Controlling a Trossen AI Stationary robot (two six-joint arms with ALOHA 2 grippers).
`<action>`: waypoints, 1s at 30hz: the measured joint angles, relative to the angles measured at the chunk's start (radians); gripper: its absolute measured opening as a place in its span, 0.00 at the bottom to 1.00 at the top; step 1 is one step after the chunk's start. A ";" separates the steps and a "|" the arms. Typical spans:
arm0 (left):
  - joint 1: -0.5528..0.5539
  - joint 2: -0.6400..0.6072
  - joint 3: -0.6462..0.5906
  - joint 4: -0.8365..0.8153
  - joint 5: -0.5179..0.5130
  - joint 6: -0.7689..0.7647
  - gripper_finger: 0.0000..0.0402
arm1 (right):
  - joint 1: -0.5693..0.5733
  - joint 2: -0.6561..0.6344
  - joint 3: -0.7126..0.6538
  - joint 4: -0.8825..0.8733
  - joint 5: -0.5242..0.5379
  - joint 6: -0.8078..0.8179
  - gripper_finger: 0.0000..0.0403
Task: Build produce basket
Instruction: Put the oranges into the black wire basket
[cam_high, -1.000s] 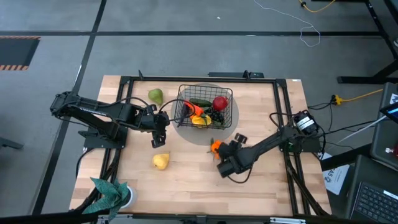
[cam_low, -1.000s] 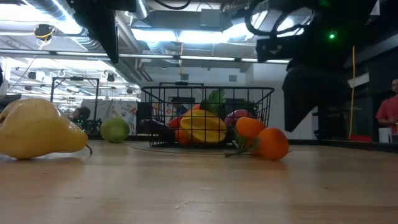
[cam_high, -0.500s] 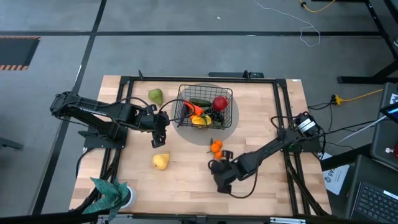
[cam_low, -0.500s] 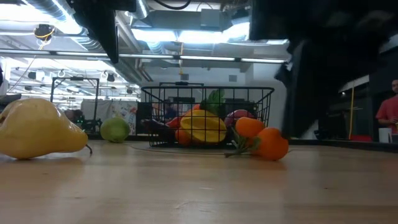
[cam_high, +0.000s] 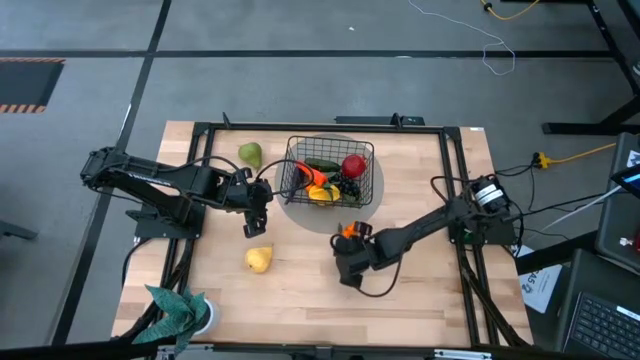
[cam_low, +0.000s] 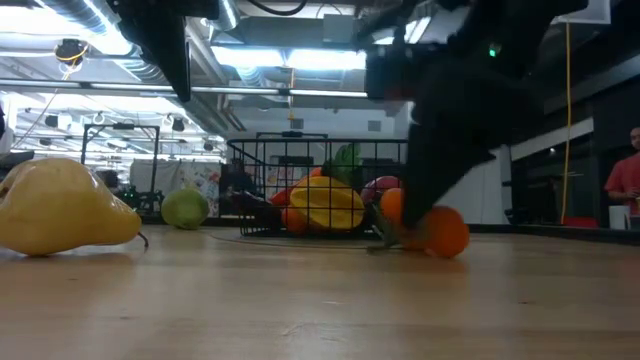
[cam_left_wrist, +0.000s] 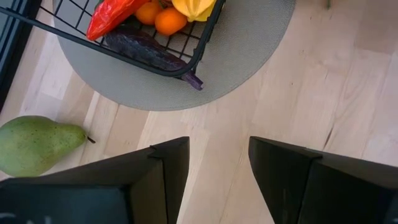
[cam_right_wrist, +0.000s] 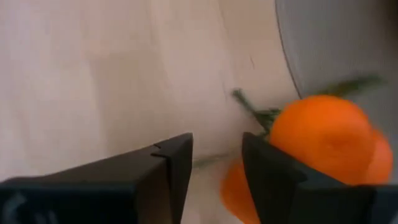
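The black wire basket (cam_high: 296, 165) stands on a round grey mat (cam_high: 375, 205) and holds a red fruit, dark grapes, a yellow piece, a red pepper and a dark green vegetable. A green pear (cam_high: 250, 155) lies on the wood to its left. A yellow pear (cam_high: 259, 259) lies nearer the front. Two small oranges with a green stalk (cam_high: 347, 231) lie at the mat's near edge. My right gripper (cam_high: 345, 245) is open, low over the table, right beside the oranges (cam_right_wrist: 323, 137). My left gripper (cam_high: 252, 225) is open and empty, left of the basket (cam_left_wrist: 124, 50). My right gripper has one finger (cam_right_wrist: 267, 168) close beside the oranges (cam_right_wrist: 292, 143), coming from the table's near side. The gap between the fingers lies over bare wood and the edge of one orange. I cannot tell whether the finger touches the fruit.
A teal-green leafy plant (cam_high: 180, 305) stands at the near left corner. A black frame (cam_high: 320, 127) runs around the table. Bare wood lies between the yellow pear and my right gripper. A person (cam_low: 622, 180) stands in the room beyond the table.
My right gripper has swung from the right of the oranges toward the table's near edge and left, then closed in on the oranges from the near side, coming down low. The oranges have stayed where they were.
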 joint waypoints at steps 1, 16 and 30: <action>0.000 0.000 0.000 0.000 0.000 0.000 0.38 | -0.005 0.000 -0.003 -0.032 -0.009 0.026 0.35; 0.000 0.000 0.000 0.000 0.000 0.000 0.38 | 0.049 0.000 -0.004 -0.431 0.045 0.570 0.35; 0.000 0.000 0.000 0.000 0.000 0.000 0.38 | 0.053 0.000 -0.002 -0.605 0.119 0.659 0.33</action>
